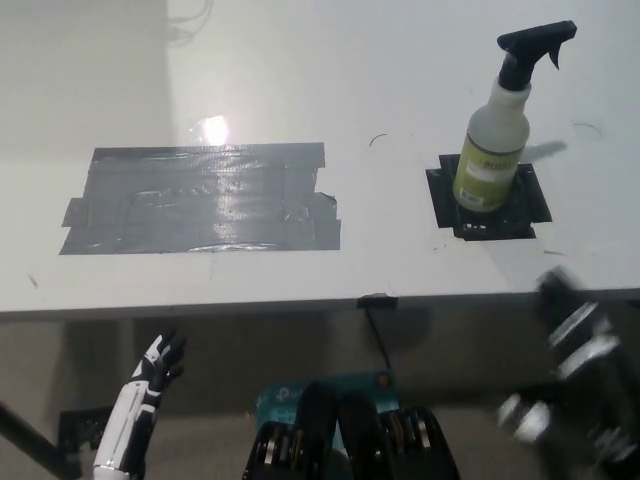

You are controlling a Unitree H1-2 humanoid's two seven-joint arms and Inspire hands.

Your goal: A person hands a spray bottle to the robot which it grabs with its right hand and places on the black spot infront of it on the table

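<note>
One spray bottle [497, 137] stands upright on the black spot [489, 197], well apart from the blurred right hand [572, 375], which is open and empty; left hand [152, 372] rests open below the table [300, 60].

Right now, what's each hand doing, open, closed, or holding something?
Left hand: open, holding nothing, below the table edge.
Right hand: motion-blurred, but open, holding nothing.

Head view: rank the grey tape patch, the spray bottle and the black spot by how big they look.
1. Grey tape patch, by far the largest.
2. Spray bottle. It stands upright, nearer the camera, so its lead over the spot is unsure.
3. Black spot, partly covered by the bottle.
</note>
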